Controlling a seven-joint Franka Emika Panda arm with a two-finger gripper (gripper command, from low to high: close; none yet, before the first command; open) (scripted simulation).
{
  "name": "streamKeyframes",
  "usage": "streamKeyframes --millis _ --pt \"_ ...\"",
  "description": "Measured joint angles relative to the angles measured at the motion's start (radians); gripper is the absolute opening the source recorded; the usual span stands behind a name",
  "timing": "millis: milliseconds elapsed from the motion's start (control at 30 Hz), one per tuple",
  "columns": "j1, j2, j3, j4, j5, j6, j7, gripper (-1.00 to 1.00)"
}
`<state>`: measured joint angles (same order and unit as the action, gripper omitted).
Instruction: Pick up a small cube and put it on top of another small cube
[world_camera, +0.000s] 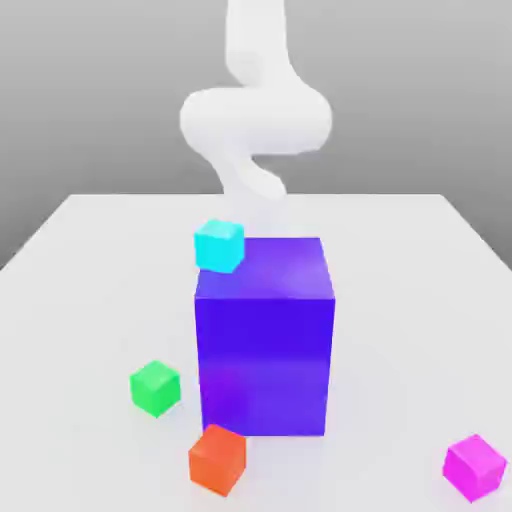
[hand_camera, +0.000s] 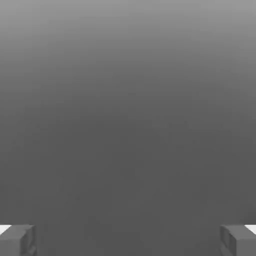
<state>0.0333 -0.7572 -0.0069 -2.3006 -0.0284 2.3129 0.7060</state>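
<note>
Exterior view: white arm (world_camera: 255, 120) rises behind the big blue-purple block (world_camera: 264, 335), upper end out of view past the picture's top, so its tip can't be read here. Magenta cube (world_camera: 475, 466), the one to pick, sits alone on the counter (world_camera: 90, 270) at the exterior view's right near corner, well apart from everything, open on all sides, looks an easy grab. Green cube (world_camera: 155, 388), the stack target, sits on the counter at the exterior view's left of the block, near it but not touching, top free. Orange-red cube (world_camera: 217, 457) lies in front of the block's lower left corner, just beside it; contact unclear. Cyan cube (world_camera: 219, 245) appears at the block's upper left edge; can't tell if it rests on the counter behind or leans on the block. Nothing stacked yet, task looks unstarted. Hand view: two grey fingertips (hand_camera: 17, 240) at opposite corners, jaws spread wide, nothing between them; gripper (hand_camera: 128, 241) faces plain grey with no cube in sight, so it's likely parked away from the objects, pick approach not begun.
</note>
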Motion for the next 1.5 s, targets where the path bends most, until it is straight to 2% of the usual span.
streamKeyframes --millis 367,700,1100,1500 --pt "0.145 0.19 -0.044 -0.002 -0.105 0.054 -0.432 0.0" --pt "0.266 0.359 -0.093 -0.004 -0.155 0.102 -0.851 0.0" --pt "0.386 0.563 -0.136 -0.008 -0.154 0.168 -1.397 0.0" --pt "0.466 0.766 -0.128 -0.013 -0.095 0.238 -1.984 0.0"
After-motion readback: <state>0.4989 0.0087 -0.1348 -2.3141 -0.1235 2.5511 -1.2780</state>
